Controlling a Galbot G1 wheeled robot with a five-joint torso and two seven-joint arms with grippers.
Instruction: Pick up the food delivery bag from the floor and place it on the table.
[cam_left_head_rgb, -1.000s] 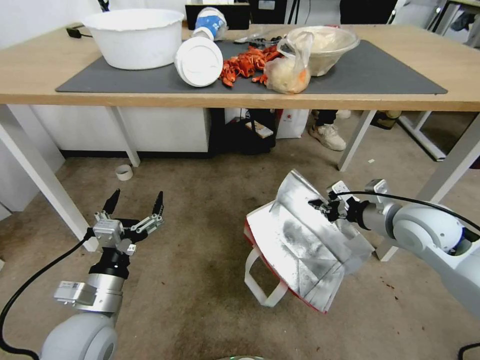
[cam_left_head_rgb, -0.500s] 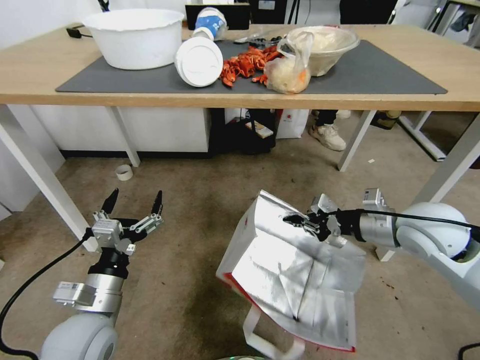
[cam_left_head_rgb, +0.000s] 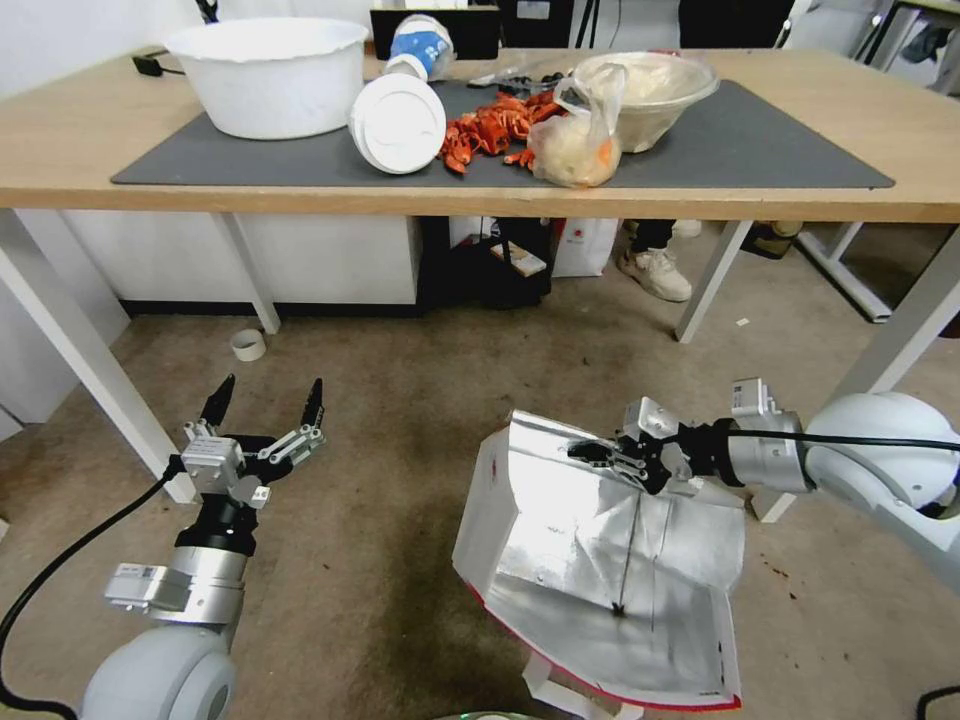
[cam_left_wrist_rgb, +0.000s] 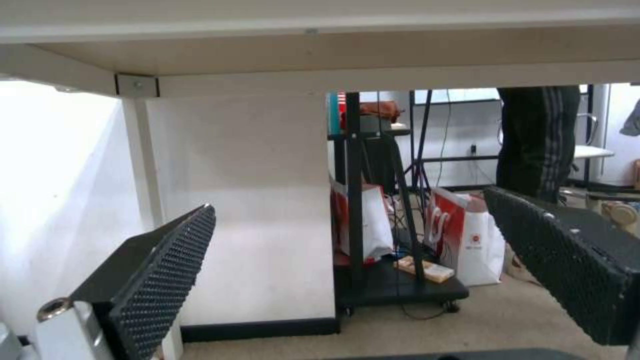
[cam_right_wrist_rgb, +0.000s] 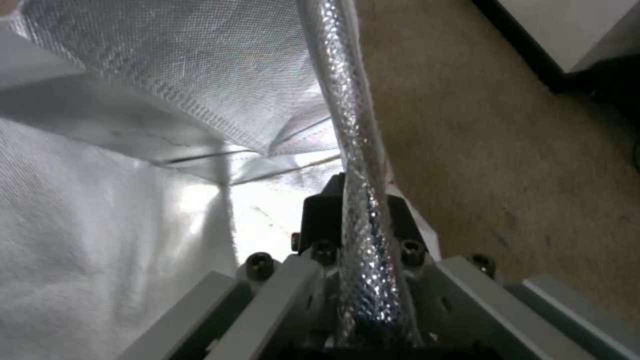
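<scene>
The food delivery bag (cam_left_head_rgb: 600, 570) is below and in front of the table (cam_left_head_rgb: 60, 150), its mouth open toward the head camera so the silver foil lining shows, with a red edge and a white handle at its lower end. My right gripper (cam_left_head_rgb: 592, 455) is shut on the bag's far rim. The right wrist view shows that foil rim (cam_right_wrist_rgb: 357, 150) running between the closed fingers of the right gripper (cam_right_wrist_rgb: 353, 200). My left gripper (cam_left_head_rgb: 265, 412) stands open over the carpet to the left, well apart from the bag. In the left wrist view, the left gripper (cam_left_wrist_rgb: 350, 200) has nothing between its fingers.
The table's dark grey mat (cam_left_head_rgb: 780, 140) holds a white tub (cam_left_head_rgb: 268, 75), a white lidded cup (cam_left_head_rgb: 398, 120), red food scraps (cam_left_head_rgb: 495, 125), a knotted clear bag (cam_left_head_rgb: 575, 145) and a clear bowl (cam_left_head_rgb: 645, 90). White table legs (cam_left_head_rgb: 90, 360) (cam_left_head_rgb: 712, 280), a tape roll (cam_left_head_rgb: 248, 344) and a black cart (cam_left_head_rgb: 490, 265) stand nearby.
The right gripper moved left and slightly up with the bag. The bag swung round so its open mouth now faces the camera. The left arm stayed put.
</scene>
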